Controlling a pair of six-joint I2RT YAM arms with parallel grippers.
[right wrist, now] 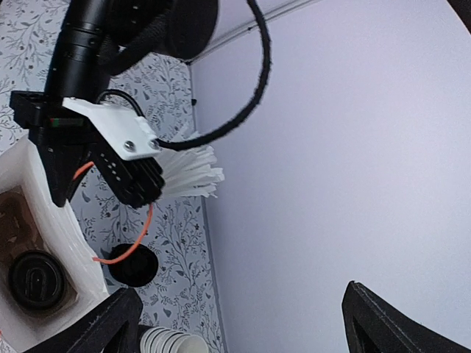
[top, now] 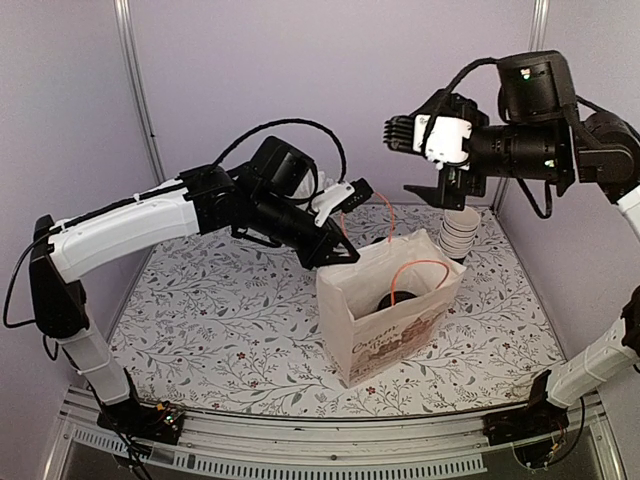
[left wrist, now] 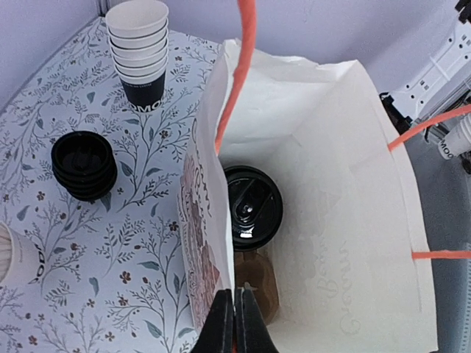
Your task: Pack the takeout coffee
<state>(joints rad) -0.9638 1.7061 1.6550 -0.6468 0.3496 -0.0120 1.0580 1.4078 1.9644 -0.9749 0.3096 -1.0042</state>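
Takeout coffee: the takeout coffee (left wrist: 252, 207) is seen standing upright on the floor of the paper bag (left wrist: 324, 243), round black lid facing up, set close against the printed wall.
Paper bag: it is stood open-mouthed on the floral counter (top: 220, 320), roughly midway between the two arms (printing is also carried on the wall that faces the arm bases).
Left end effector: the left end effector (left wrist: 235, 301) is closed tight at the rim of the printed wall, reaching in from the bag's left end. The orange handle (left wrist: 239, 73) is pinched there, and a sliver of orange is seen between the fingers.
Orange handle: from the wall it is seen arching up above the bag's mouth.
Second handle: the second handle (left wrist: 434, 125) is left free on the opposite wall, untouched by either arm.
Right end effector: the right end effector (right wrist: 239, 294) is held high above the back right of the counter, its jaws spread wide with nothing between them.
Stack of lidless cups: the stack of lidless cups (left wrist: 143, 55) is placed just beyond the bag's right end, below the raised right arm.
Stack of black lids: the stack of black lids (left wrist: 84, 165) is set on the counter behind the bag, near the cups but apart from them.
White straws: the white straws (right wrist: 190, 173) are seen bunched behind the left arm's wrist.
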